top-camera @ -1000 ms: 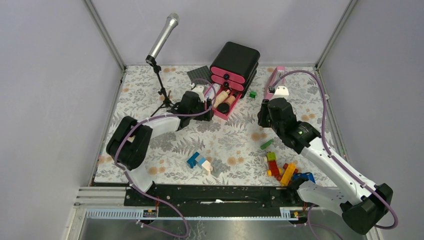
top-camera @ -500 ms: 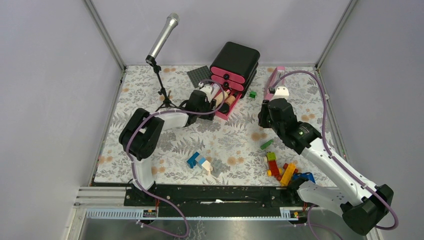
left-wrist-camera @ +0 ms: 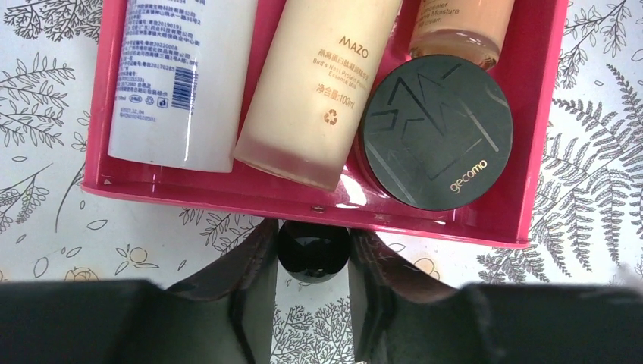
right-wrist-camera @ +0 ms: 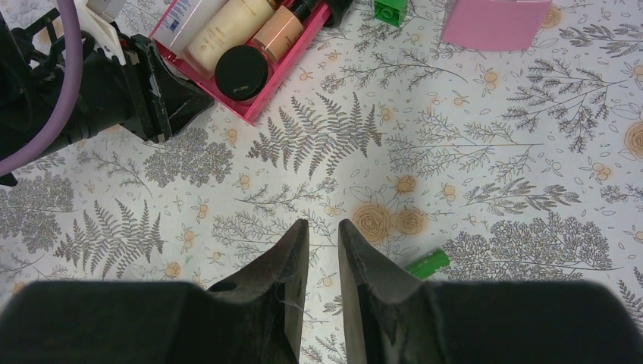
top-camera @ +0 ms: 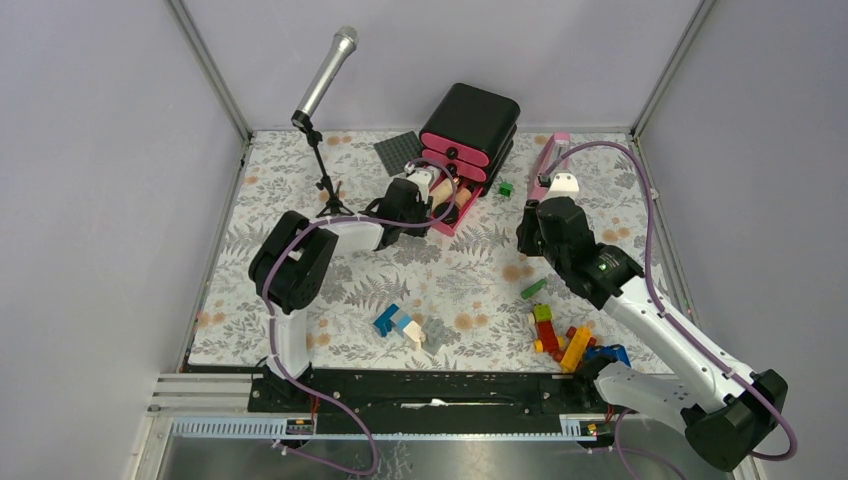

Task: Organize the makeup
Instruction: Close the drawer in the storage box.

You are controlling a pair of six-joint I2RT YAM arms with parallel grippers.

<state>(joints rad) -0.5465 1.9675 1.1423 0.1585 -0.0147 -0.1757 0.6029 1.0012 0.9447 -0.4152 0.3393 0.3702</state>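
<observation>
The open pink drawer [left-wrist-camera: 303, 199] of the black organiser [top-camera: 470, 120] holds a white tube [left-wrist-camera: 182, 76], a cream bottle [left-wrist-camera: 315, 91], a peach bottle [left-wrist-camera: 459, 26] and a round black compact [left-wrist-camera: 436, 129]. My left gripper [left-wrist-camera: 313, 227] is at the drawer's front, shut on its black knob [left-wrist-camera: 313, 250]; it also shows in the top view [top-camera: 418, 200]. My right gripper [right-wrist-camera: 324, 224] hovers empty over the floral mat, jaws nearly together, right of the drawer [top-camera: 530, 225]. The red pencil, lipstick and palette are out of view.
A microphone stand [top-camera: 322, 170] stands left of the left gripper. A pink metronome [top-camera: 550, 160] and a grey baseplate [top-camera: 398, 150] flank the organiser. Loose bricks lie at the front right [top-camera: 560, 335] and front centre [top-camera: 398, 323]; a green brick [right-wrist-camera: 425, 263] lies by my right fingers.
My left gripper has moved right, up to the drawer's front, and now sits around its knob. The right arm has barely moved.
</observation>
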